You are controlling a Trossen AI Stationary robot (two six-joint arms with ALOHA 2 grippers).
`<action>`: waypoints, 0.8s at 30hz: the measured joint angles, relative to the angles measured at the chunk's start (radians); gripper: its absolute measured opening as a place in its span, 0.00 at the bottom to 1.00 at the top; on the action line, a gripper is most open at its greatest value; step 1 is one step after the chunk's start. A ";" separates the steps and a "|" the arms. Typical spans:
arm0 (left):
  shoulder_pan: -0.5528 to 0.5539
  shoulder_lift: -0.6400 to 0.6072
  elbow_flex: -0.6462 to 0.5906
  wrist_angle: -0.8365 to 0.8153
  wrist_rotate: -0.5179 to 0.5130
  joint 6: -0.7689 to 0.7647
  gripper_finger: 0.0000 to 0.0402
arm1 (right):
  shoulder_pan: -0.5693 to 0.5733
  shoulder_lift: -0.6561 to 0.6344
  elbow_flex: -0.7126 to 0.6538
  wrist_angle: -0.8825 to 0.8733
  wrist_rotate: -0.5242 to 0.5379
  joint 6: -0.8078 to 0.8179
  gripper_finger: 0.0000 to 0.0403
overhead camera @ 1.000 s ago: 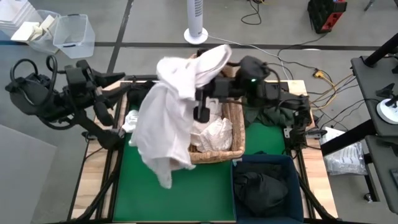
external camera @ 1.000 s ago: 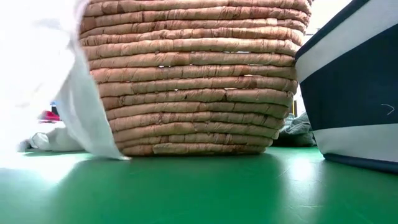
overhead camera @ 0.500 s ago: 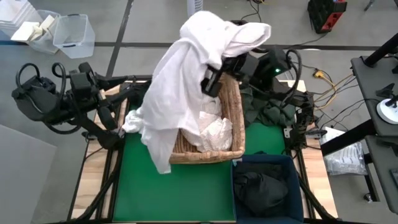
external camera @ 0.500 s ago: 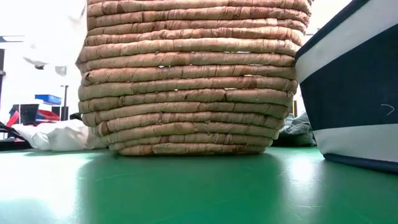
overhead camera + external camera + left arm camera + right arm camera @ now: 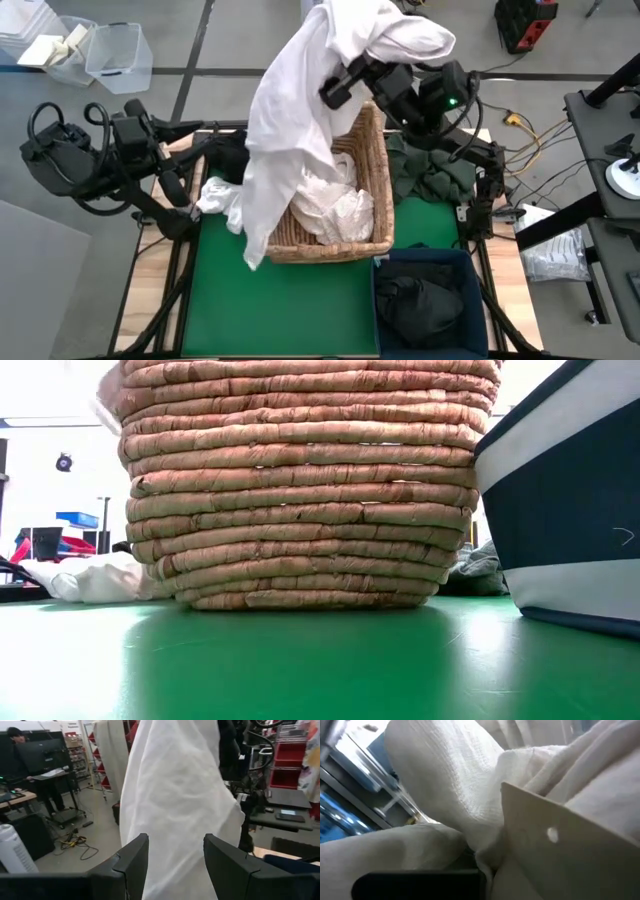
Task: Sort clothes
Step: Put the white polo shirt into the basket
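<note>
Clearly the big white garment [image 5: 300, 120] is up in the air, hanging from the right gripper [image 5: 345, 75], whose fingers are pinched tight on a bunch of its cloth; in the right wrist view the fabric [image 5: 470, 805] fills nearly everything. It drapes down over the far-left part of the tan wicker basket [image 5: 375, 190], its lower end dangling past the basket's left wall toward the green mat [image 5: 290, 310]. More white clothes [image 5: 335, 210] lie crumpled inside the basket, and another white piece [image 5: 215, 195] sits on the desk just beside the basket's left side. A dark green heap [image 5: 430, 175] lies by the desk's right edge, and a black garment [image 5: 420, 300] fills the dark blue bin [image 5: 470, 265] at the near-right corner. The left gripper [image 5: 172, 865] waits near the desk's left edge with its fingers parted and nothing between them, facing the hanging cloth [image 5: 175, 795].
</note>
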 joint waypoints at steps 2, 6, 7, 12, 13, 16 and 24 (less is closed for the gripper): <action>0.000 -0.001 0.000 -0.006 -0.020 0.000 0.42 | -0.018 0.000 0.000 0.000 0.033 -0.016 0.04; 0.000 -0.001 0.000 -0.013 -0.030 0.000 0.42 | -0.061 0.000 0.000 -0.002 0.111 -0.056 0.04; 0.000 -0.001 0.000 -0.013 -0.030 0.000 0.42 | -0.074 0.000 0.000 -0.004 0.130 -0.061 0.04; 0.000 -0.001 0.000 -0.014 -0.030 0.000 0.42 | -0.130 -0.006 0.000 -0.071 0.215 -0.023 0.04; 0.000 -0.001 0.000 -0.014 -0.030 0.000 0.42 | -0.140 -0.008 0.000 -0.096 0.222 -0.012 0.04; 0.000 -0.001 0.000 -0.015 -0.030 0.000 0.42 | -0.169 -0.010 0.000 -0.165 0.229 0.046 0.04; 0.000 -0.001 0.000 -0.020 -0.030 0.000 0.42 | -0.238 -0.010 -0.001 -0.333 0.229 0.233 0.04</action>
